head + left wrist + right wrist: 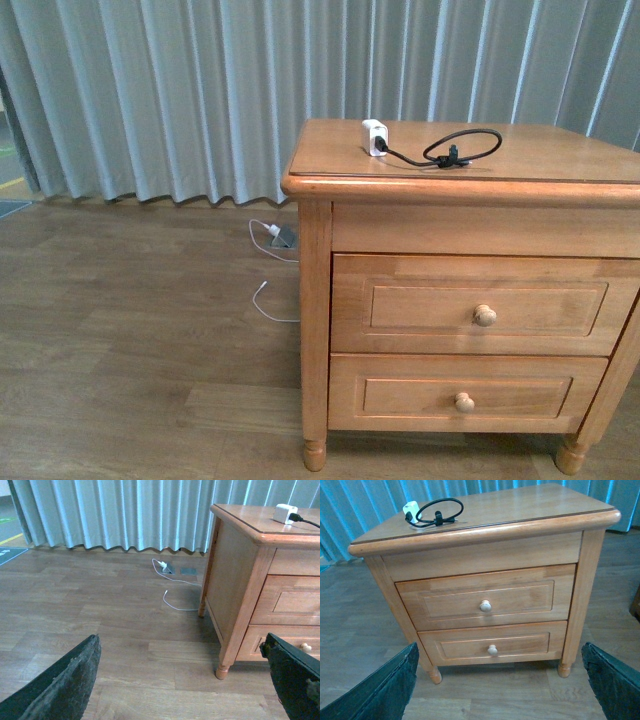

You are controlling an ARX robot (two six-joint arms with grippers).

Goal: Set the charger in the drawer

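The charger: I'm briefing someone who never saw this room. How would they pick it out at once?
Find the wooden nightstand in front of the grey curtain. On its top sits the charger, a small white cube with a thin black cable coiled in a loop. The other charger lies on the floor and has a white cable.

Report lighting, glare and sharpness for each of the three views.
Front view: soft even light, faint sheen on the cabinet top, charger sharp. Left wrist view: the left end effector is dark and soft-edged. Right wrist view: bluish cast on the curtain, cabinet edges look skewed, drawer in focus.
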